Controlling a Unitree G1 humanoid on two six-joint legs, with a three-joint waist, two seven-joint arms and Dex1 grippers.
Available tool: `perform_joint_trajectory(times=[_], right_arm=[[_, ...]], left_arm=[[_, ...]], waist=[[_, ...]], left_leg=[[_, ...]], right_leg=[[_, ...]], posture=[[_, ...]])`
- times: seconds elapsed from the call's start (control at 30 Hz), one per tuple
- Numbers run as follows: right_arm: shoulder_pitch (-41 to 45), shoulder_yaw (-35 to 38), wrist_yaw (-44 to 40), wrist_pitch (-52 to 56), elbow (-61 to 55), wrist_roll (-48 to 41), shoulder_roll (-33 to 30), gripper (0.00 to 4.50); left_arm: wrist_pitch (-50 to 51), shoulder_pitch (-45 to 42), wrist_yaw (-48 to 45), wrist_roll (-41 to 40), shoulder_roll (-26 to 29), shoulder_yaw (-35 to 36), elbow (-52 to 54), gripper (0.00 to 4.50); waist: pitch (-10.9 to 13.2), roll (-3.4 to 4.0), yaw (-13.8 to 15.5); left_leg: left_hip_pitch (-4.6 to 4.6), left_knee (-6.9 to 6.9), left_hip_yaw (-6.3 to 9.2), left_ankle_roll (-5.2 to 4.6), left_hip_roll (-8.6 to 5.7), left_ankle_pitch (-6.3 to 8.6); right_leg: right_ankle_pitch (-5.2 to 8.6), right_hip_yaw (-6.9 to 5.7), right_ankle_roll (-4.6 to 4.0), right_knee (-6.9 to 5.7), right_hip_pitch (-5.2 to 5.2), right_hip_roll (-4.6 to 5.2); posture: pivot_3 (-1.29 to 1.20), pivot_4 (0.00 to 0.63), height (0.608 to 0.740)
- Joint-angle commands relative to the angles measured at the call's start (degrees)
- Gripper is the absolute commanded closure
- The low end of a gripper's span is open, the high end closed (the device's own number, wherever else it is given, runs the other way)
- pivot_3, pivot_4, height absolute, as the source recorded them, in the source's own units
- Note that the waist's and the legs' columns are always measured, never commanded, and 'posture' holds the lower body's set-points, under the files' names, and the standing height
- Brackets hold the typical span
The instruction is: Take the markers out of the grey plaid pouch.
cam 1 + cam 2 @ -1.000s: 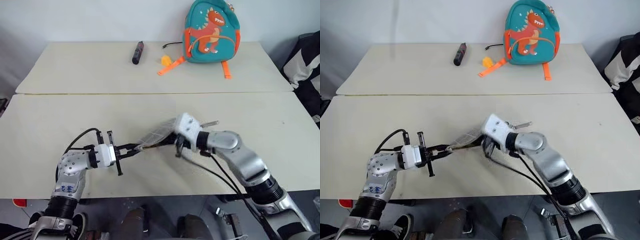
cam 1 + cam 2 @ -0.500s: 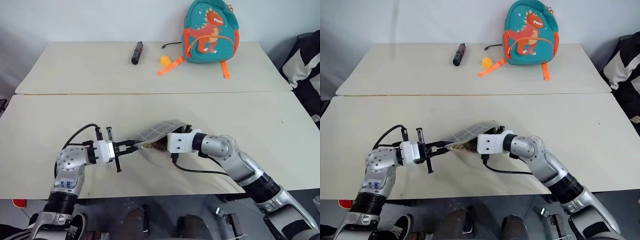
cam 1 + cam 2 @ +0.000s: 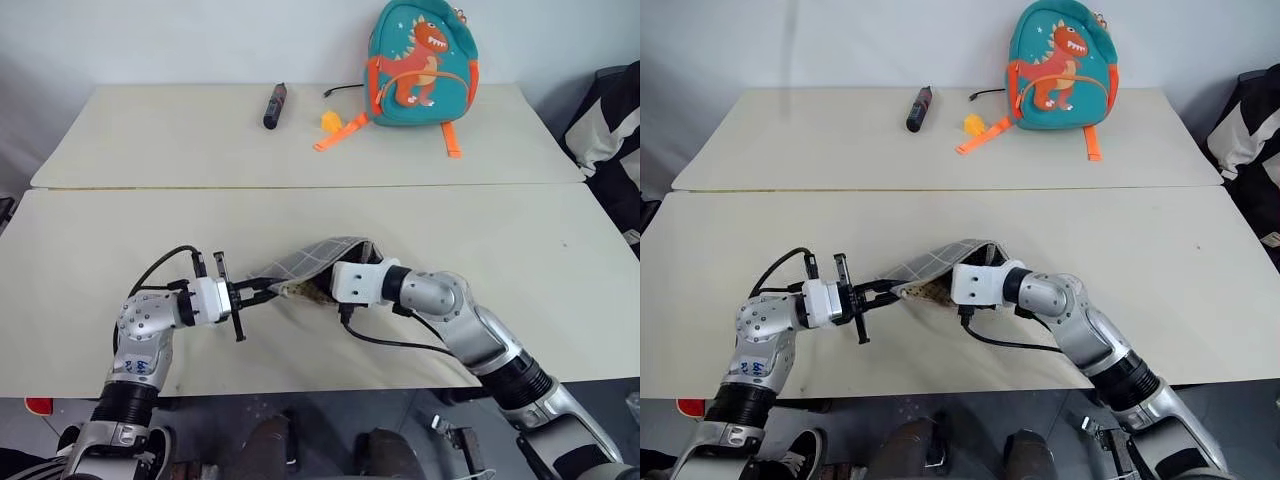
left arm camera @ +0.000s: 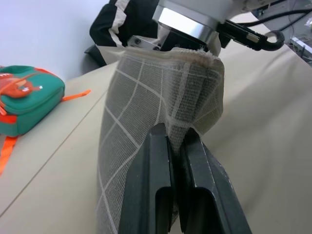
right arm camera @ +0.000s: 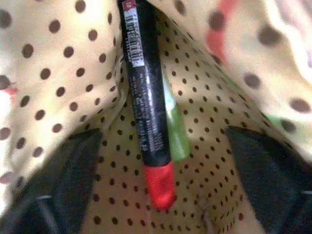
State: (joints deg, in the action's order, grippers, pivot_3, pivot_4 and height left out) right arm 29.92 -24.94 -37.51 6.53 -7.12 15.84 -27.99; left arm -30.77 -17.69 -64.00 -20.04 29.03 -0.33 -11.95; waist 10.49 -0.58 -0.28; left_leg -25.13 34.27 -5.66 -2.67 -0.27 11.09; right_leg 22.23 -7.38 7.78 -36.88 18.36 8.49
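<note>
- Grey plaid pouch (image 3: 318, 256), soft and limp, hangs above the table (image 3: 90, 250), pinched at its 9 o'clock end by the left gripper (image 3: 268, 291); right gripper (image 3: 320, 288) reaches inside.
- Left wrist view: fabric clamped between closed fingers (image 4: 158, 195).
- Dotted lining: markers (image 5: 148, 112), light, rigid and smooth, lie between the right gripper's spread fingers (image 5: 63, 180), ungrasped; I'd grip mid-barrel.

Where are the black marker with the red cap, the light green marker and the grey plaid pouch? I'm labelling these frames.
black marker with the red cap (image 5: 146, 102), right wrist view, mid barrel.
light green marker (image 5: 176, 129), right wrist view, the barrel showing beside the black one.
grey plaid pouch (image 3: 320, 254), left eye view, upper fabric face.
</note>
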Motion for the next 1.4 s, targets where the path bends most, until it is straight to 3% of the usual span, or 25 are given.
perform_joint_trajectory(times=[0.03,0.17,0.5,0.9,1.03,1.27,1.4], right_arm=[[-0.05,2.03,0.80,0.04,-1.95,-0.37,1.39,1.76],[0.01,1.26,1.83,-0.60,-1.00,2.02,2.24,3.13],[4.64,-3.31,1.61,-5.29,5.88,8.95,4.03,3.13],[5.13,-2.70,1.73,-6.76,10.92,9.47,6.49,3.13],[4.27,-1.38,1.43,-5.88,10.41,7.83,7.79,3.93],[1.80,1.52,-1.62,-2.94,4.94,3.71,7.57,3.94],[0.88,4.21,-6.73,-0.69,-2.17,0.24,3.98,3.94]], left_arm=[[-0.63,-0.32,-0.23,-1.89,-0.44,0.70,1.70,4.50],[0.05,-0.13,-0.23,-2.34,-0.87,0.29,2.72,4.50],[1.50,-0.67,-0.91,-2.75,-1.81,-0.78,5.02,4.50],[3.02,-0.10,-0.85,-2.81,-2.84,-0.96,6.75,4.50],[2.88,0.20,-0.93,-2.67,-2.87,-0.79,6.84,4.50],[2.17,0.51,-0.73,-2.24,-2.18,0.31,5.23,4.50],[1.12,0.74,0.40,-0.55,-1.48,1.13,3.32,4.50]], waist=[[0.00,0.00,-0.03],[0.00,0.00,-0.04],[0.00,0.00,-0.16],[0.00,0.00,-0.55],[0.00,0.00,-0.81],[0.00,0.00,-1.15],[0.00,0.00,-1.06]], left_leg=[[0.00,0.00,0.00,0.00,0.00,0.00],[0.00,0.00,0.00,0.00,0.00,0.00],[0.01,0.00,0.00,0.01,0.00,-0.01],[0.02,0.00,0.00,0.01,0.00,-0.01],[0.02,0.00,0.02,0.01,0.01,-0.01],[0.03,-0.01,0.09,0.01,0.00,-0.01],[0.01,0.00,0.09,0.01,0.00,-0.01]], right_leg=[[0.00,0.00,0.00,0.00,0.00,0.00],[0.00,0.01,0.00,-0.02,0.02,-0.01],[0.00,0.01,0.00,-0.04,0.02,-0.03],[0.00,0.02,0.00,-0.05,0.01,-0.03],[0.00,0.02,0.00,-0.07,0.01,-0.04],[0.00,-0.01,0.00,-0.09,-0.02,-0.04],[0.00,0.00,0.00,-0.06,-0.02,-0.03]], posture=[[0.00,0.150,0.740],[0.00,0.150,0.740],[0.00,0.150,0.740],[0.00,0.150,0.740],[0.00,0.150,0.740],[0.00,0.150,0.740],[0.00,0.150,0.740]])
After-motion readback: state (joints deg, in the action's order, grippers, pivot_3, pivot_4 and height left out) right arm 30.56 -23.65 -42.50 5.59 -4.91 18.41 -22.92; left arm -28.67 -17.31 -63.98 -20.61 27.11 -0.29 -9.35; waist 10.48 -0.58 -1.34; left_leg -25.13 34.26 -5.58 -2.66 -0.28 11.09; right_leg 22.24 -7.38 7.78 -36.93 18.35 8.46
